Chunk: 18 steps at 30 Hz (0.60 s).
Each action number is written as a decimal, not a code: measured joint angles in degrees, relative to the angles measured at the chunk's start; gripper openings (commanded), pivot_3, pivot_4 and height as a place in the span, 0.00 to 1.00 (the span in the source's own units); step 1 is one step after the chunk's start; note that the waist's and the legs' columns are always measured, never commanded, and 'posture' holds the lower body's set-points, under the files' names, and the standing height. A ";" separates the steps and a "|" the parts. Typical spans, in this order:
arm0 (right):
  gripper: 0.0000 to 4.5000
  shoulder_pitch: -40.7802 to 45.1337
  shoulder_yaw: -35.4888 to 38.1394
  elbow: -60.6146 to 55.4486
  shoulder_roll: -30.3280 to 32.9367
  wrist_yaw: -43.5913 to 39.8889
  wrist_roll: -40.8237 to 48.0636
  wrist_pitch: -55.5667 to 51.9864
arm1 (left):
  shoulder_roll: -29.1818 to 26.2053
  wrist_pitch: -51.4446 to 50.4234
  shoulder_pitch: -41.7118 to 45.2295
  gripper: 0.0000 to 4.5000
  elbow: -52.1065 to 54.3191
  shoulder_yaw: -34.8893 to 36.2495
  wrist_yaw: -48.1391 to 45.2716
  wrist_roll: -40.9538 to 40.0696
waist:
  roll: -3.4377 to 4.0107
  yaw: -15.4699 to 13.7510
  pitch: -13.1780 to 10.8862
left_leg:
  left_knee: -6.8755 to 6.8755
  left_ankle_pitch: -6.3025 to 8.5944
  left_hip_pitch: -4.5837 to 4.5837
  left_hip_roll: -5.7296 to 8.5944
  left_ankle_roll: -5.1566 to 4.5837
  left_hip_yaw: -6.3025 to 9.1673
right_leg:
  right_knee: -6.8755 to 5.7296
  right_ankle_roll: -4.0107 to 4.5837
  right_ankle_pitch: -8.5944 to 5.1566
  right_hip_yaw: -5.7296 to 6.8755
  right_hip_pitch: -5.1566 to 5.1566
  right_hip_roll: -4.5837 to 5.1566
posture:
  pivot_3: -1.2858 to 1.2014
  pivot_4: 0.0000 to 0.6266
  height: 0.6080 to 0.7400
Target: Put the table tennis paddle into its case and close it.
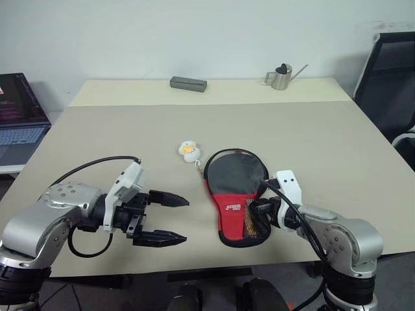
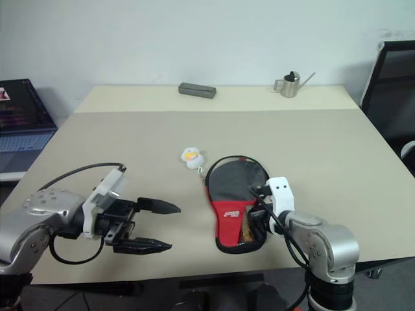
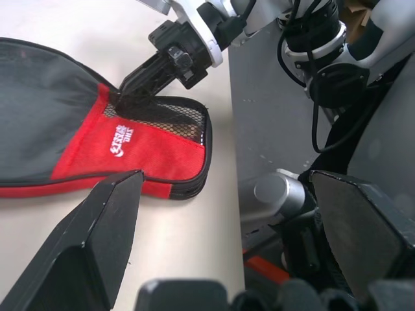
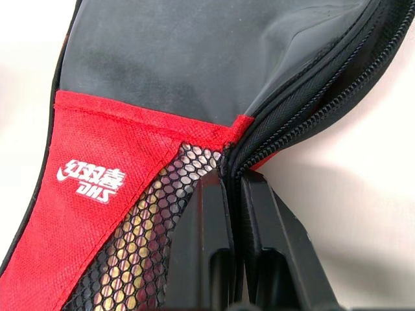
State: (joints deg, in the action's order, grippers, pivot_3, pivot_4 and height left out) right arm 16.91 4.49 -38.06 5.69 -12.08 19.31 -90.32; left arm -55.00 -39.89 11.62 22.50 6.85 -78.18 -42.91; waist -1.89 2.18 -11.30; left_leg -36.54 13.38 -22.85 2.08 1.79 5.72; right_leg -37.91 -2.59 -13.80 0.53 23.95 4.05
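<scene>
Two grippers sit at your near edge of the table (image 1: pixel 337 129). Your left gripper (image 1: pixel 170 220) hangs just above the bare beige top with its smooth, wedge-shaped black fingers (image 1: pixel 167 199) spread wide, holding nothing and pointing toward the case. Your right gripper (image 1: pixel 259 208) has its fingers pressed together with barely a seam between them, their tips at the zipper edge of the case (image 1: pixel 235 194), right where the mesh pocket (image 4: pixel 139 240) meets the red cloth; whether they actually pinch the fabric is hard to tell.

That case lies flat between the two grippers: a soft paddle-shaped pouch, matte black cloth on the round upper part, red woven cloth below with a white logo, and black honeycomb mesh along one side. A tan shape shows through the mesh, which may be the paddle handle; you cannot see the paddle itself otherwise. The zipper teeth run along the rim.

Just past the case sits a small rounded white-and-yellow charm (image 1: pixel 189 151), joined by a thin cord. Far back, a dark gray rectangular block (image 1: pixel 188 83) and a shiny metal watering can (image 1: pixel 281 77) stand near the wall.
</scene>
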 measured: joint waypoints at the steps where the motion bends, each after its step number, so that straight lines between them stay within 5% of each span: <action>1: 0.00 -0.57 0.01 -0.71 -0.17 0.25 0.13 0.01 | -0.02 -0.06 -0.17 1.00 0.15 -0.05 -0.05 -0.04 | 0.00 -0.08 0.02 | 0.04 0.00 0.02 0.00 0.00 0.00 | 0.01 0.00 -0.02 0.00 0.00 0.00 | 0.52 0.24 1.00; 18: 0.00 -7.27 1.06 -6.56 1.12 3.62 6.72 0.02 | -0.54 -0.85 -0.58 1.00 0.83 -0.99 -0.82 -1.32 | 0.01 -0.35 0.10 | 0.40 0.00 0.10 -0.02 0.00 0.00 | 0.15 0.12 -0.08 0.02 0.00 0.01 | 0.52 0.24 1.00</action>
State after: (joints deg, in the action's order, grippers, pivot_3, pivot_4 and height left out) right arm 9.64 5.55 -44.62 6.82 -8.46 26.03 -90.30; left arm -55.54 -40.74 11.04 23.33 5.86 -79.00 -44.23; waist -1.88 1.83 -11.20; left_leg -36.14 13.38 -22.75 2.06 1.80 5.71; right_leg -37.76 -2.47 -13.88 0.56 23.95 4.06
